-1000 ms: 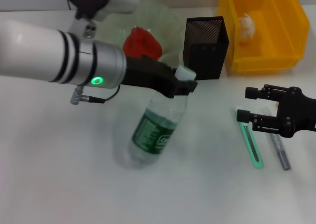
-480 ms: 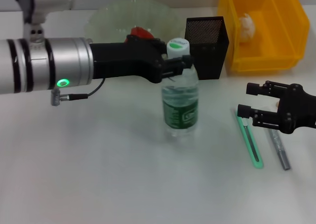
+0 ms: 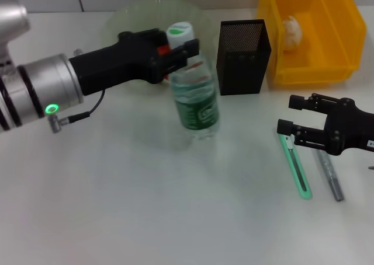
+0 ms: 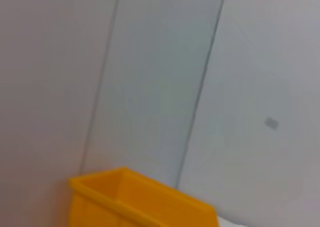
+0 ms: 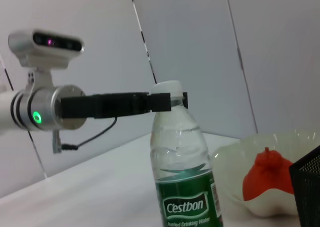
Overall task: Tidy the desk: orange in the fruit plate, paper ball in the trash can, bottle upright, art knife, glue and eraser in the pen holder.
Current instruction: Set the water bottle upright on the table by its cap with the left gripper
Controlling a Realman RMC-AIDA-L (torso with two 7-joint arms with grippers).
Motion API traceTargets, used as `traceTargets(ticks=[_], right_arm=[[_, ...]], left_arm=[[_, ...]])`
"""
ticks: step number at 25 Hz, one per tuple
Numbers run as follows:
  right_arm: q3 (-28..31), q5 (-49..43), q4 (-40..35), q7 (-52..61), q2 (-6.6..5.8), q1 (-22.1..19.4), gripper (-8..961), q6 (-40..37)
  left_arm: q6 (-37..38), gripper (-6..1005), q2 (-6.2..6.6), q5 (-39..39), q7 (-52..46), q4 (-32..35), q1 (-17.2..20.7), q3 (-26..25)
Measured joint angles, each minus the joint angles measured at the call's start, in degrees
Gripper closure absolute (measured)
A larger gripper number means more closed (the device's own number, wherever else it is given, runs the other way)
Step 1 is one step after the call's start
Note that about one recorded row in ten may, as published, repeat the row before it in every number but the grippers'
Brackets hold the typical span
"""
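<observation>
My left claw [image 3: 182,48] is clamped on the neck of the bottle [image 3: 195,93], held upper middle of the frame over the worktop [image 3: 117,206], while my right claw [image 3: 286,116] hangs open at right over the knife [image 3: 297,167].

White desk [image 3: 117,206] with a clear bottle [image 3: 196,101] held upright at center, pale-green fruit plate [image 3: 125,20] upper left, black mesh pen holder [image 3: 242,58] upper center, yellow trash can [image 3: 310,72] upper right, mint-green art knife [image 3: 297,170] and grey glue [image 3: 330,174] lower right.
</observation>
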Motion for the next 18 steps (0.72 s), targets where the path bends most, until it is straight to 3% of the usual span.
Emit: traceTargets(ticks=[18], right_arm=[[6.91,-0.01,7.24,-4.80,0.12,1.75,249,0.12]], left_arm=[[6.88,519,-0.36,-21.60,37.94,-21.84,-0.60,-2.07]])
